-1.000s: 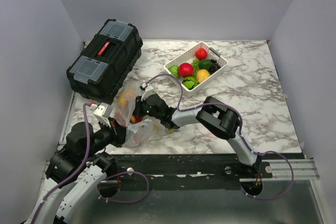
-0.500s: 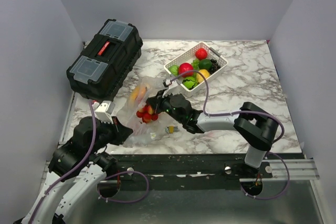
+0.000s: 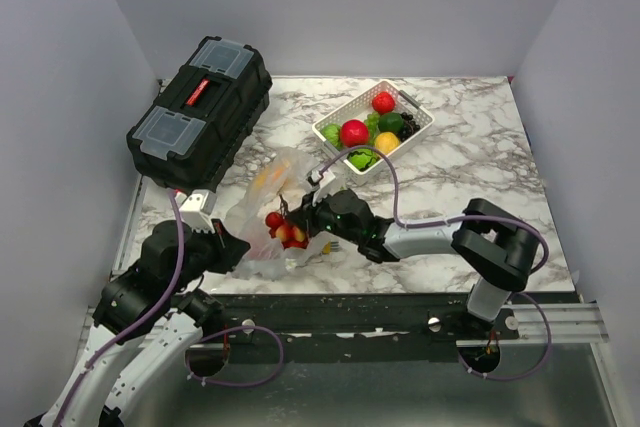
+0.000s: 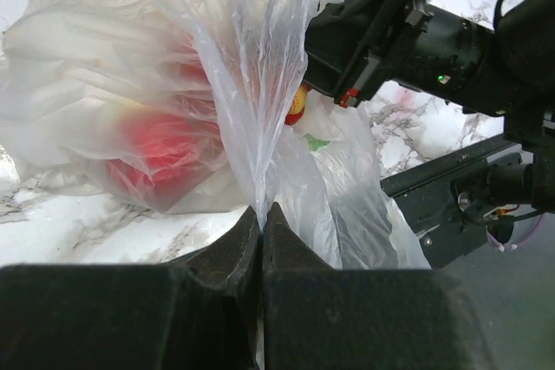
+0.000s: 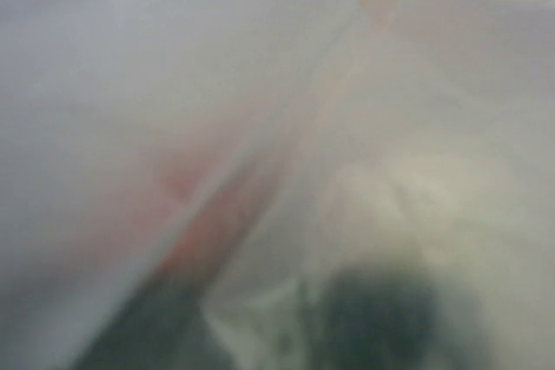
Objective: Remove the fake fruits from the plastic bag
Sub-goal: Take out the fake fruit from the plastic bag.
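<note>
Top external view: the clear plastic bag lies crumpled near the near-left corner of the marble worktop, with red and yellow fake fruits showing through its film. The left gripper, jaws pressed together, pinches a fold of the bag. The right gripper is buried in the bag, and its wrist camera shows only blur, so its grip cannot be told. A white basket sits toward the far edge. A black toolbox sits at the far-left corner, its lettering too small to read.
</note>
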You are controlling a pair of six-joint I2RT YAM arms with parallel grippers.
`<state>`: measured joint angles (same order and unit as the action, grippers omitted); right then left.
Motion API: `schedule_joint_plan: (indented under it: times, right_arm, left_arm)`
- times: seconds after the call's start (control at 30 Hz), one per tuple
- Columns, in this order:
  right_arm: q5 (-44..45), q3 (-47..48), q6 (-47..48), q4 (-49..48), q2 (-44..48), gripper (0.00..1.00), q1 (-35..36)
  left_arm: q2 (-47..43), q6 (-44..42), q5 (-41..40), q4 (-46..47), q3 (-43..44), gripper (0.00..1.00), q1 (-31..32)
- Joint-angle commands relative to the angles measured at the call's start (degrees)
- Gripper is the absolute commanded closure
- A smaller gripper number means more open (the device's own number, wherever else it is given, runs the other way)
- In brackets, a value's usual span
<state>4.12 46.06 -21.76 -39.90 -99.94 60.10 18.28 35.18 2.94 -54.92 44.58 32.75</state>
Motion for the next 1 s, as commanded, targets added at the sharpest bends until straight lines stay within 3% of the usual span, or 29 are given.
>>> schedule_joint_plan:
  times: [0.0,0.27,0.53,0.83,0.97]
  right_arm:
    - [-3.77,-0.87,2.71,0.16,5.53,0.99,0.46]
    - [-1.92,2.62,2.61,-0.28,13.19,0.99,0.44]
    - [-5.5,5.55,2.47,0.69,19.8,0.99,0.39]
    - [4.59,11.86,8.42,8.06,25.29,0.99,0.43]
    - [13.82,13.79,12.75,10.9,27.12,0.99,0.38]
  left_arm:
    - [1.21,-0.2,-2.14,0.76,1.46,1.0,0.13]
    - [3.7,-0.56,0.32,0.0,1.17,1.0,0.15]
    - [4.34,-1.48,2.29,-0.11,0.95,1.0,0.17]
    - [4.91,-2.51,2.39,0.8,0.71,1.0,0.18]
    - [4.13,-2.4,2.16,0.71,0.6,1.0,0.16]
